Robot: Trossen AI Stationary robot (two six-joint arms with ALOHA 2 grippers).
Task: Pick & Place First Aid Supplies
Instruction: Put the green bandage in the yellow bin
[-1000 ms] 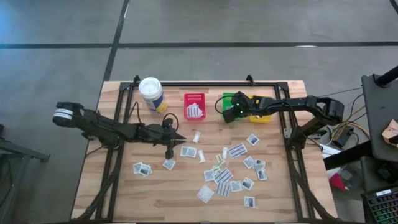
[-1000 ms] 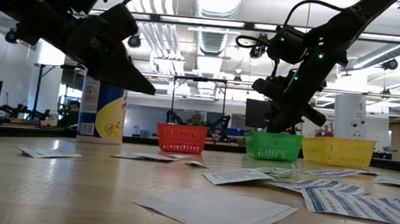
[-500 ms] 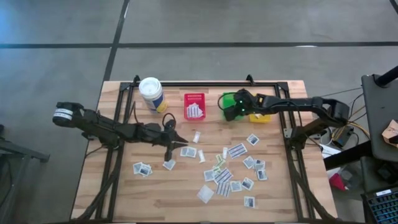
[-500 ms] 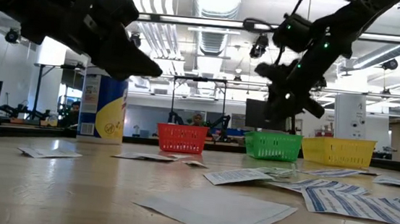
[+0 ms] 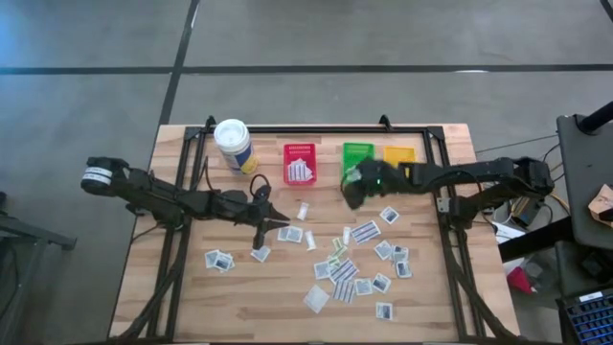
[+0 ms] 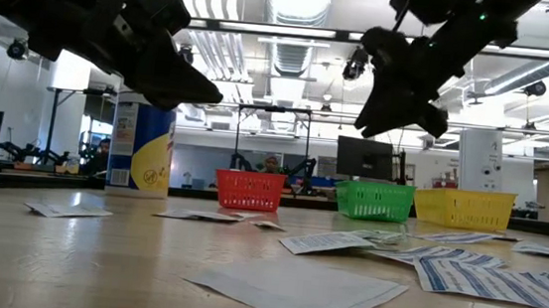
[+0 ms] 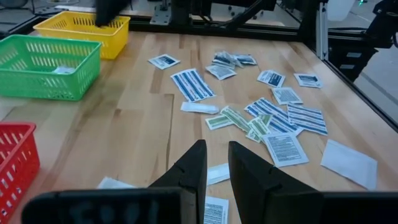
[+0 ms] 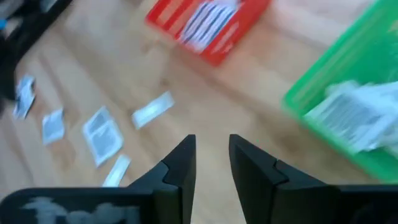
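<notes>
The first aid supplies, small white packets (image 5: 345, 259), lie flat and scattered over the middle and right of the wooden table (image 5: 192, 287). More of them sit in the red bin (image 5: 300, 165), and several rest in the green bin (image 8: 354, 109). My right gripper (image 8: 211, 152) hovers open and empty above bare wood just in front of the green bin (image 5: 358, 153). My left gripper (image 7: 216, 165) hangs left of centre above the table, with a narrow gap between its fingers and nothing in it. Two packets (image 5: 290, 233) lie close by.
A white canister with a yellow label (image 5: 233, 144) stands at the far left. The red, green and yellow bins (image 5: 399, 153) line the far edge. A black frame rail (image 5: 316, 127) runs behind them. Bare wood lies at the near left.
My right gripper has left its place over the green bin and moved toward the table's near edge and a little left. It now hovers over bare wood in front of the bins. The left gripper has risen slightly and tilted a little.
</notes>
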